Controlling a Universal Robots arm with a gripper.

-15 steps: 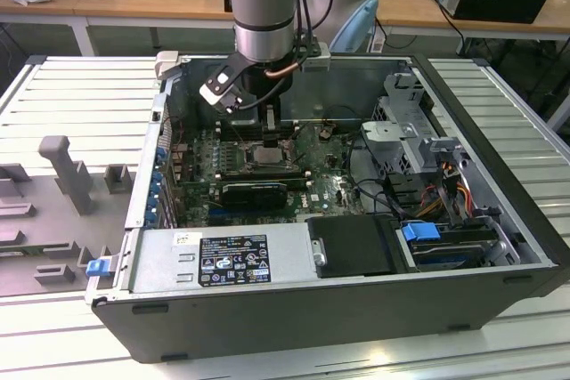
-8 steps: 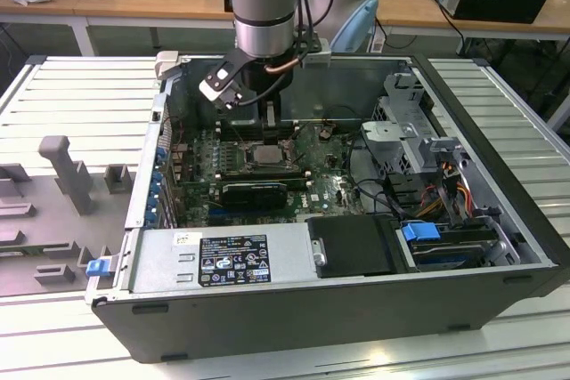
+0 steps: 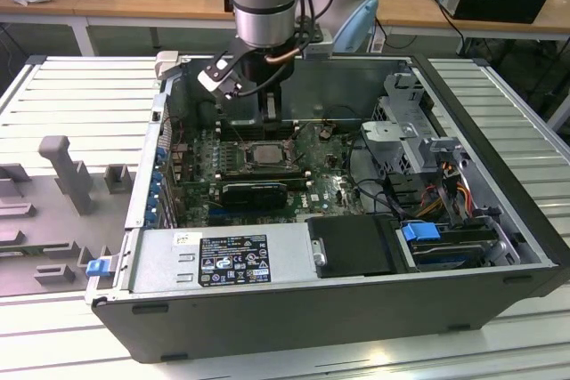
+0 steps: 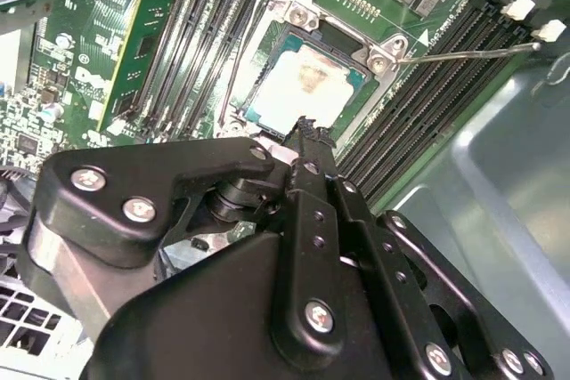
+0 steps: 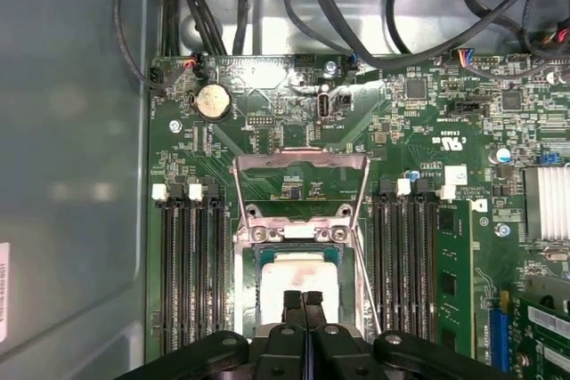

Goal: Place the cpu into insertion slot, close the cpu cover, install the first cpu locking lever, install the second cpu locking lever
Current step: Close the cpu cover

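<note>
The cpu point(image 5: 298, 275) lies flat in the insertion slot point(image 5: 245, 264), its silver top facing up; it also shows in the second wrist view point(image 4: 307, 82) and the exterior view point(image 3: 264, 154). The cpu cover point(image 5: 299, 163) is swung open and stands back from the slot over the green board. A thin wire locking lever point(image 4: 472, 51) sticks out free past the memory slots, and another lever point(image 5: 363, 273) runs along the slot's side. My gripper point(image 5: 303, 302) is shut with nothing in it, fingertips point(image 4: 307, 131) just above the cpu's near edge.
Long black memory slots point(image 5: 187, 273) flank the socket on both sides. The grey chassis wall point(image 5: 71, 166) stands close beside them. Black cables point(image 5: 338, 15) hang over the board's far end. A drive cage point(image 3: 401, 122) and power supply point(image 3: 223, 260) fill the rest of the case.
</note>
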